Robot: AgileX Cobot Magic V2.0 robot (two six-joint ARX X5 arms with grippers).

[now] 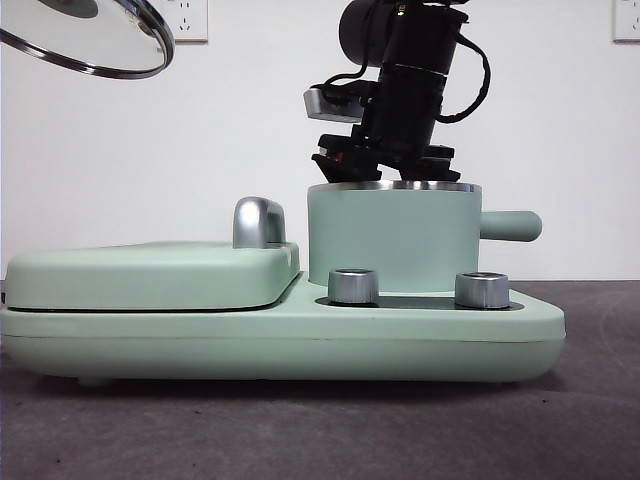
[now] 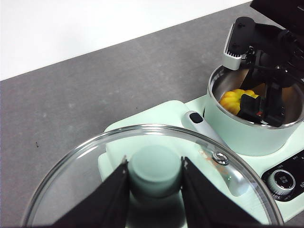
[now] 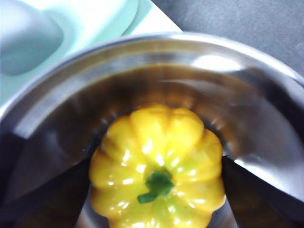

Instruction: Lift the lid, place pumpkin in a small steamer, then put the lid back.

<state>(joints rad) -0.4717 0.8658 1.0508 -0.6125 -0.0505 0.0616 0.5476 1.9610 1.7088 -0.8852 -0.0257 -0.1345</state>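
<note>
The lid (image 1: 90, 40), glass with a steel rim, hangs tilted high at the left, clear of the pot. My left gripper (image 2: 154, 164) is shut on its mint-green knob (image 2: 156, 170). The small steamer (image 1: 395, 240) stands open on the right of the base. My right arm (image 1: 400, 90) reaches down into it from above. Inside, the yellow pumpkin (image 3: 156, 142) with its green stem sits low in the steel bowl (image 3: 142, 42). My right gripper (image 3: 156, 166) has a jaw pressed against each side of it. The pumpkin (image 2: 232, 100) also shows in the left wrist view.
The wide mint-green grill cover (image 1: 150, 272) with a chrome handle (image 1: 258, 222) lies left of the steamer on the shared base (image 1: 280, 340). Two steel dials (image 1: 353, 285) (image 1: 481, 290) stand in front. The steamer's side handle (image 1: 512, 226) points right.
</note>
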